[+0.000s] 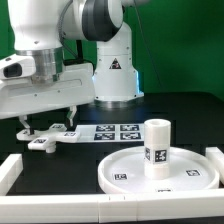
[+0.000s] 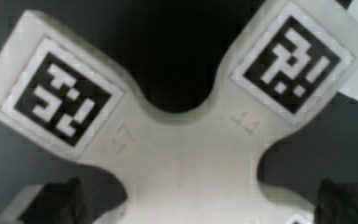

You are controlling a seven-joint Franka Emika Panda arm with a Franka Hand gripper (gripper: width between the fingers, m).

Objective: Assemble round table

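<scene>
Claw (image 1: 40, 131) hangs spread over flat white cross-shaped plastic base (image 2: 185, 140), left; short thick white cylinder leg (image 1: 156, 148) stands upright on large rimmed white round disc (image 1: 115, 165), right.

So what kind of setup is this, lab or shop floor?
Most likely a lab robot bench rig, not a shop floor: a black table fenced by white border blocks, a plain green backdrop, and the marker board lying flat near tagged white parts like the round disc.
</scene>
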